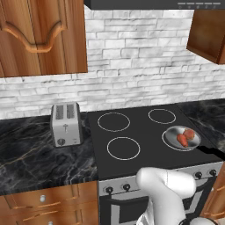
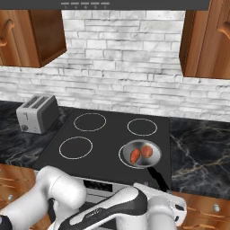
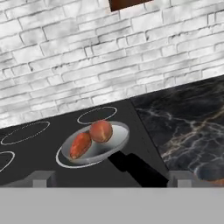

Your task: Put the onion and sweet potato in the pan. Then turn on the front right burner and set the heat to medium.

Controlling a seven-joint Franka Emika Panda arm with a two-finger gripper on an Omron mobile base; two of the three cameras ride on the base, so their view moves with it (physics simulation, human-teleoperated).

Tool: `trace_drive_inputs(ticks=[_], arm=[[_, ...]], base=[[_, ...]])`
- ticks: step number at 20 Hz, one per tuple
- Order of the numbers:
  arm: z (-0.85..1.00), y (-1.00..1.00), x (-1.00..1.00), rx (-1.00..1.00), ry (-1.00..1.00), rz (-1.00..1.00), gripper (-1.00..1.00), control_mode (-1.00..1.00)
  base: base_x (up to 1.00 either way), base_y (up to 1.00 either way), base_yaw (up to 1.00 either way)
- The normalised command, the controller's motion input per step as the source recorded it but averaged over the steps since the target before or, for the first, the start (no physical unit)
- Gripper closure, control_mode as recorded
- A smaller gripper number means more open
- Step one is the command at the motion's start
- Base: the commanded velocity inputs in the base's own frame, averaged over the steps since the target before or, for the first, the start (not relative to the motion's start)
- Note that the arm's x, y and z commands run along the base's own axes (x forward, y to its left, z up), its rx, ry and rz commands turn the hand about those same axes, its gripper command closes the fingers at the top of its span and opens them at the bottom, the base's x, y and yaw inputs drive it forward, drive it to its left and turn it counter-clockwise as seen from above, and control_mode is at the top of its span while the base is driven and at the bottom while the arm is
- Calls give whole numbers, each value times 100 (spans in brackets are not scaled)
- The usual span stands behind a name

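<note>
- Your toaster [image 1: 66, 124] stands on the dark marble counter [image 1: 39, 154], just left of the black cooktop [image 1: 140, 132], at 9 o'clock from the pan [image 1: 181, 138] and well apart from it.
- You have the pan on the front right burner [image 3: 65, 162], its black handle [image 3: 138, 168] pointing toward you at 5 o'clock.
- Inside the pan, the onion [image 3: 101, 131] and sweet potato [image 3: 80, 145] touch, side by side.
- Your gripper [image 3: 111, 179] is spread wide, holding nothing, fingertips [image 3: 41, 178] low before the stove's front edge.
</note>
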Motion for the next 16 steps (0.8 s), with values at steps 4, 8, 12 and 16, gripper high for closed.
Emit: trace_drive_inputs(ticks=[4, 8, 12, 16], arm=[[-9, 0, -68, -8, -45, 8, -100, -100], [-34, 0, -11, -6, -14, 6, -100, -100], [-49, 0, 0, -7, 0, 5, -100, -100], [-52, 0, 6, -4, 1, 2, -100, -100]], base=[[0, 0, 0], [0, 0, 0], [0, 0, 0], [0, 0, 0]])
